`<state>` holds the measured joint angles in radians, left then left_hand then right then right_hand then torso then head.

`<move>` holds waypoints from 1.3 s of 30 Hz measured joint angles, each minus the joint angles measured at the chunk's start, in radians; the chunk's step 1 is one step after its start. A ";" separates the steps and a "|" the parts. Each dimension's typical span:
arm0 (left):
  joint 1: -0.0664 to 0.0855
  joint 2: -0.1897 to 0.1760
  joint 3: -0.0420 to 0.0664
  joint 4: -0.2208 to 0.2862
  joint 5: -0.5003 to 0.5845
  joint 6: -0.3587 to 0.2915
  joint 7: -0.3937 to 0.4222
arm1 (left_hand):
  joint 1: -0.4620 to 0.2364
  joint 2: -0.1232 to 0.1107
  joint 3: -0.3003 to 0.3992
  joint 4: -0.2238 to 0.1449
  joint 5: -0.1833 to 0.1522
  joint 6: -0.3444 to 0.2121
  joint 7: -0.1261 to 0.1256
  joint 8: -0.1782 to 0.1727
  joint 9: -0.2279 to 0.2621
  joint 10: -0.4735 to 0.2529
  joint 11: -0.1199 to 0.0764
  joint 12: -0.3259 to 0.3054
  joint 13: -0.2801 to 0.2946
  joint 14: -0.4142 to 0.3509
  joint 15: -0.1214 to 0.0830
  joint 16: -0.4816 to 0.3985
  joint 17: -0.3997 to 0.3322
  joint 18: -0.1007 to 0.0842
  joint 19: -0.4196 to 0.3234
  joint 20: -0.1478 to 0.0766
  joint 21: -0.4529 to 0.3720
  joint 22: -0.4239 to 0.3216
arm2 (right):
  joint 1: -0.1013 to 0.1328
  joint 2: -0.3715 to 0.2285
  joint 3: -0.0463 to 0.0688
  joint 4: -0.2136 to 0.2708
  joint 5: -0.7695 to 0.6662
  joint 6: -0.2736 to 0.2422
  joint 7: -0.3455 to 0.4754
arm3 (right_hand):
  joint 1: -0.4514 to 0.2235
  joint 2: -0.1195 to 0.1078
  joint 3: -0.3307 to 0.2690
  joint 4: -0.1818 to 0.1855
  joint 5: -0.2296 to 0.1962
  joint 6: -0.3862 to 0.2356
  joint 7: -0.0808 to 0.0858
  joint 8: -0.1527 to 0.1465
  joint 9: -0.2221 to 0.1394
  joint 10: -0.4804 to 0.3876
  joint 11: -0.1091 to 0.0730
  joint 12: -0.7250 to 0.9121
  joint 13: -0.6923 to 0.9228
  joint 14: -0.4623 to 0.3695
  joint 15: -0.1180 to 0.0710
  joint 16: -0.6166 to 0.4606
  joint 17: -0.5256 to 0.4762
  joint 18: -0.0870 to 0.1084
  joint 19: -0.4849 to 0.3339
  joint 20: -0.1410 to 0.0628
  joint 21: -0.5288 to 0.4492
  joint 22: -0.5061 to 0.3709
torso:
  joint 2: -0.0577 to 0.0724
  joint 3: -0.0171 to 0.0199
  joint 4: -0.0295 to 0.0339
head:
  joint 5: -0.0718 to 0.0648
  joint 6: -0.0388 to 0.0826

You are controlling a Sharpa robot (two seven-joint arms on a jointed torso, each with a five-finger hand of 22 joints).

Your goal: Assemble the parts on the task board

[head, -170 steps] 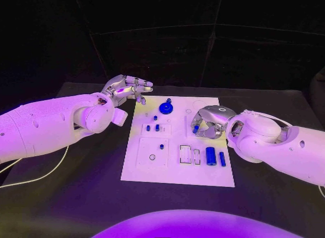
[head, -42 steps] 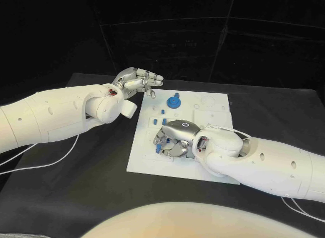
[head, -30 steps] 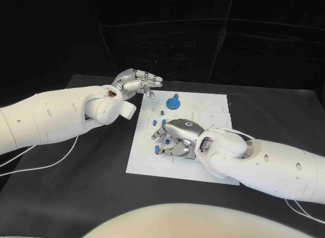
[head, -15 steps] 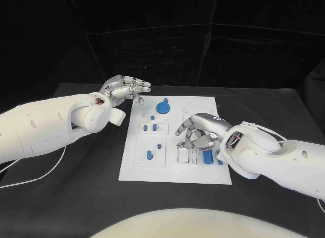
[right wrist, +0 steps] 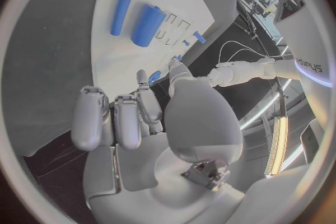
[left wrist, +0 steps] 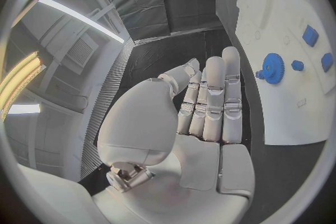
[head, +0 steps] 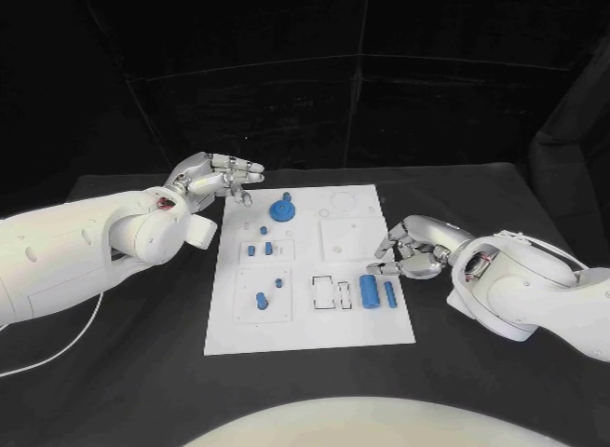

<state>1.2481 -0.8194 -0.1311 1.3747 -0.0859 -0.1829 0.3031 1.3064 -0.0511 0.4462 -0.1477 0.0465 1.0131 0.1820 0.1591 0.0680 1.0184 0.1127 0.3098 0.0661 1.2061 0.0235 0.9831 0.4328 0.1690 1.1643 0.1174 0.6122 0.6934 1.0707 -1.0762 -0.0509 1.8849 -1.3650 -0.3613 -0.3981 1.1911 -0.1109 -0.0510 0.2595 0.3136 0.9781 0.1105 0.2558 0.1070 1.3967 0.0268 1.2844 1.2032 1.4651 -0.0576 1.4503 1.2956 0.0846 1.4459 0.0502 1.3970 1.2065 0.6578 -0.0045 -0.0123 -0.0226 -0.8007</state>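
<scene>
The task board (head: 309, 307) is lying mid-table, and the right hand (head: 414, 250) is hovering just off its right edge, fingers curled in and holding nothing. Two blue cylinders — a thick one (head: 369, 291) and a thin one (head: 389, 293) — are lying on the board beside that hand. The left hand (head: 213, 177) is waiting beyond the board's far left corner, fingers straight, close together, empty. Probably a cylinder comes next: the right hand should open first, then descend squarely over it.
</scene>
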 measured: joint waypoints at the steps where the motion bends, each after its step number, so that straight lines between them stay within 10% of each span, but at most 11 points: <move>1: 0.000 -0.001 0.000 0.000 0.000 0.000 0.000 | 0.000 0.000 0.000 0.000 0.000 0.000 0.000 0.000 0.000 0.000 0.000 0.000 0.000 0.000 0.000 0.000 0.000 0.000 0.000 0.000 0.000 0.000 | -0.002 -0.001 0.000 0.003 -0.001 0.001 -0.015 | -0.009 -0.009 -0.023 0.020 0.000 0.000 0.000 0.007 0.001 0.000 0.000 0.004 0.007 0.000 0.000 0.001 0.001 0.000 0.000 0.000 0.000 0.001 | 0.000 0.0000 -0.0003 | 0.001 -0.001; 39: -0.003 -0.017 -0.002 0.003 0.000 0.006 -0.001 | 0.000 0.000 0.000 0.000 0.000 0.000 0.000 0.000 0.000 0.000 0.000 0.000 0.000 0.000 0.000 0.000 -0.001 0.000 0.000 0.000 0.000 0.000 | -0.085 0.125 0.007 -0.050 -0.163 0.093 -0.198 | 0.050 0.018 -0.086 0.028 0.004 0.024 -0.016 0.087 0.038 0.038 -0.013 0.068 0.105 0.000 0.000 0.043 0.012 -0.015 0.012 -0.002 0.032 0.063 | 0.000 -0.0025 -0.0006 | 0.016 -0.020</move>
<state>1.2452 -0.8360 -0.1333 1.3781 -0.0859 -0.1773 0.3023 1.3064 -0.0511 0.4462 -0.1477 0.0465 1.0131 0.1820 0.1591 0.0680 1.0185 0.1127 0.3098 0.0661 1.2061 0.0235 0.9831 0.4317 0.1690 1.1642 0.1174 0.6122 0.6933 0.9861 -0.9509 -0.0440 1.8351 -1.5277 -0.2679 -0.5960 1.2415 -0.0928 -0.1374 0.2879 0.3177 1.0022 0.0945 0.3427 0.1454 1.4349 0.0142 1.3521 1.3081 1.4651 -0.0575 1.4933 1.3079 0.0694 1.4583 0.0481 1.4287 1.2695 0.6581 -0.0070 -0.0128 -0.0063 -0.8211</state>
